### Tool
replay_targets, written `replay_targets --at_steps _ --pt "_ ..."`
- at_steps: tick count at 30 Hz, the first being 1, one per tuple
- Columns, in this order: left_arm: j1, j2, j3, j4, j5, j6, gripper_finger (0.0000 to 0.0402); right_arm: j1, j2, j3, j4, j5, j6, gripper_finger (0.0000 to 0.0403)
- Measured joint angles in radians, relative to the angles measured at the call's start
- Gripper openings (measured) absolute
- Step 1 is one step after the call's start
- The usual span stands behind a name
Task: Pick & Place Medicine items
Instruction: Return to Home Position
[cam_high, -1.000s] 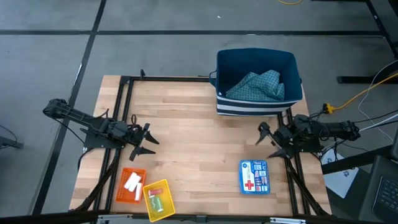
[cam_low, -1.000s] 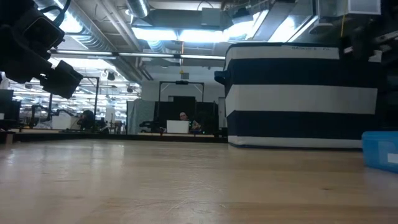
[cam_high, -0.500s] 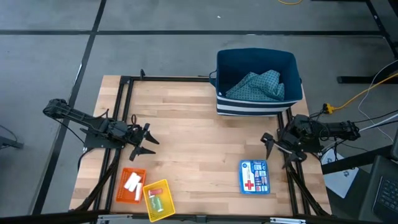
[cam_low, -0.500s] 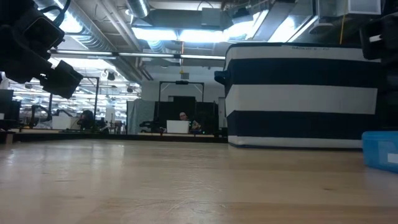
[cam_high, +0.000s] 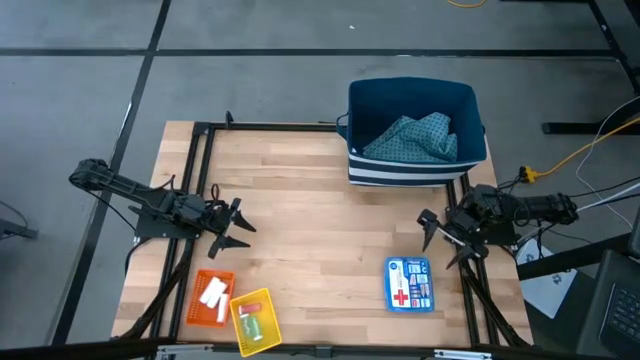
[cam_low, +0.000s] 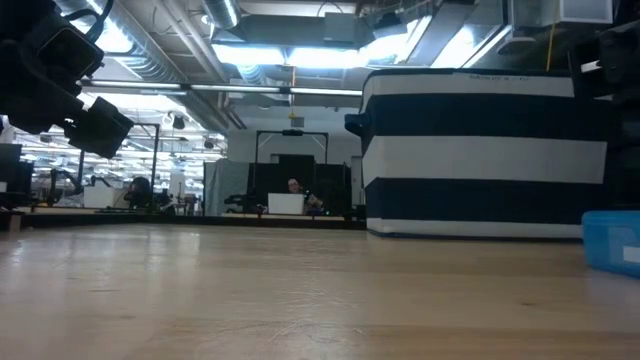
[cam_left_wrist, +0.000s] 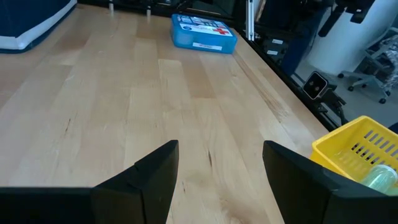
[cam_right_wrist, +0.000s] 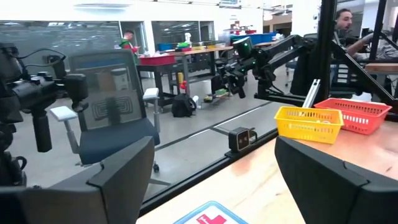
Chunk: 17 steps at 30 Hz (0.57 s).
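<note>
Yellow bin (cam_high: 255, 320) and orange basket (cam_high: 212, 298) hold the medicine items (cam_high: 213, 293) on the table (cam_high: 310, 230), while the right hand (cam_high: 436, 240), fingers apart like the left hand (cam_high: 240, 225), has turned toward the first-aid kit, suggesting a start.

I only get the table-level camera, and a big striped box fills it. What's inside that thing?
Observer: From above, the blue bin holds a crumpled blue patterned cloth.
Operator: And the medicine things? I see none.
Observer: They sit in two small baskets near the table corner on the left arm's side: white pieces in the orange basket, and a light-green bottle in the yellow basket.
Operator: Are the claws holding anything?
Observer: No. The left claw and the right claw are both open and empty, each over its own side of the table.
</note>
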Motion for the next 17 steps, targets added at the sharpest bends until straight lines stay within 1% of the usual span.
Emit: replay_targets --at_steps 7,11,17 --pt "0.000 0.000 0.000 0.000 0.000 0.000 0.0233 0.072 0.000 0.000 0.000 0.046 0.000 0.0334" --pt "0.000 0.000 0.000 0.000 0.000 0.000 0.0233 0.113 0.000 0.000 0.000 0.049 0.000 0.0334" --pt "0.000 0.000 0.000 0.000 0.000 0.000 0.0232 0.133 0.000 0.000 0.000 0.051 0.000 0.0334"
